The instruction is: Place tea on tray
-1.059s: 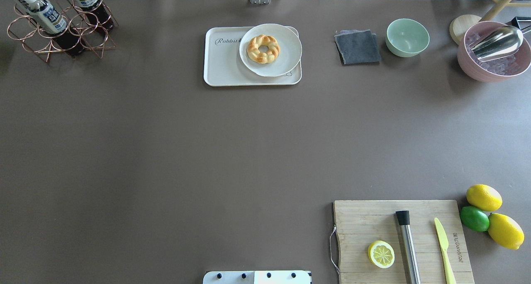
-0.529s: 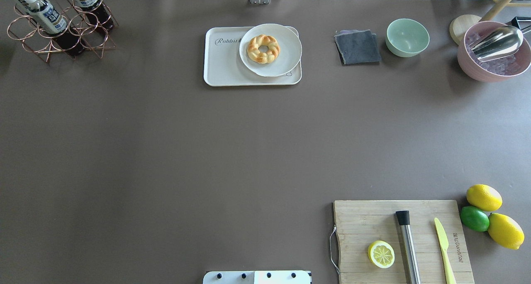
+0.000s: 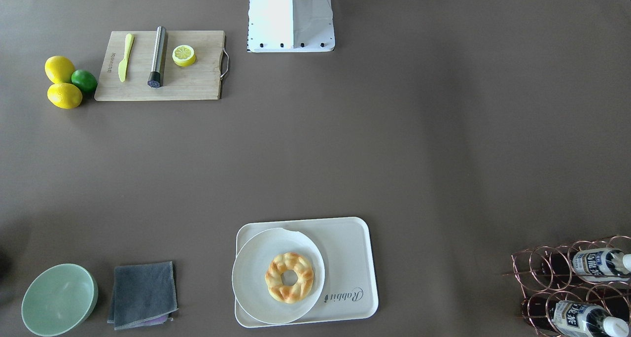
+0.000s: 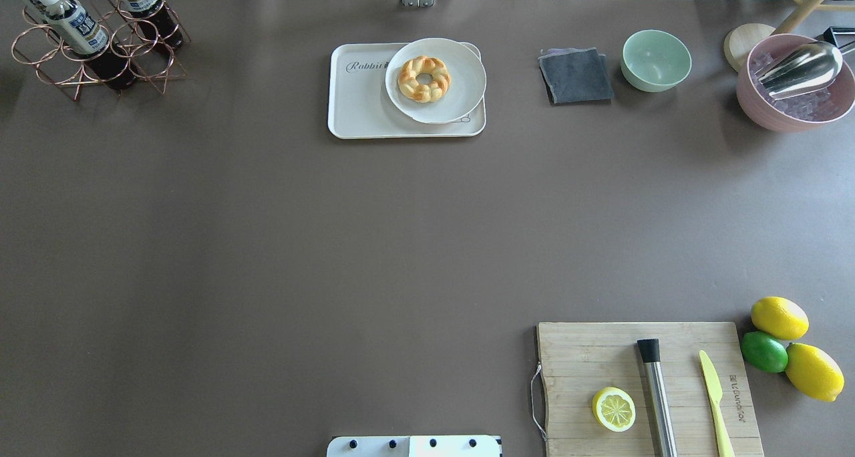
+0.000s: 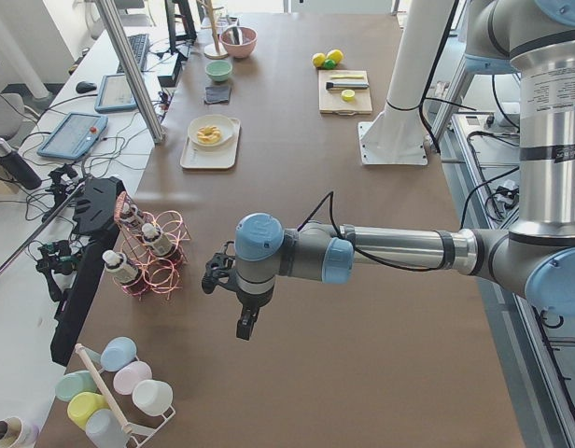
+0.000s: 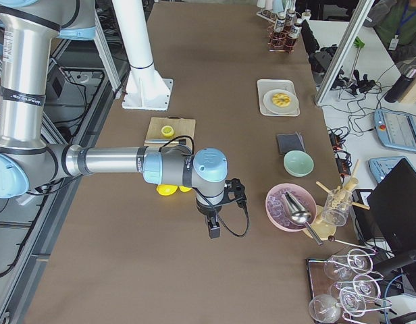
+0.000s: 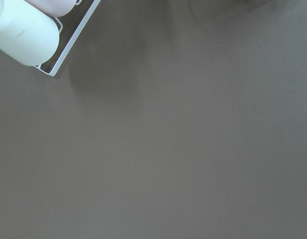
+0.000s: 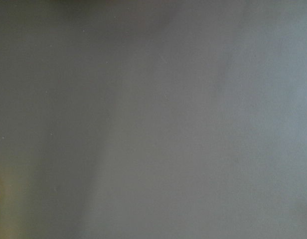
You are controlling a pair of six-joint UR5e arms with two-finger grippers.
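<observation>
The tea bottles [image 4: 70,24] stand tilted in a copper wire rack [image 4: 100,63] at the table's far left corner; they also show in the front view [image 3: 594,264] and the left side view [image 5: 157,239]. The cream tray [image 4: 361,106] marked "Rabbit" lies at the far middle, and shows in the front view [image 3: 351,258]. My left gripper [image 5: 244,327] shows only in the left side view, hanging over the table near the rack; I cannot tell if it is open. My right gripper [image 6: 213,229] shows only in the right side view, near the pink bowl; I cannot tell its state.
A white plate [image 4: 461,76] with a braided doughnut [image 4: 423,78] covers the tray's right part. A grey cloth [image 4: 576,76], green bowl [image 4: 656,59] and pink ice bowl [image 4: 795,86] stand along the far edge. A cutting board [image 4: 581,357] lies near right. A cup rack [image 5: 119,397] stands beyond the bottles.
</observation>
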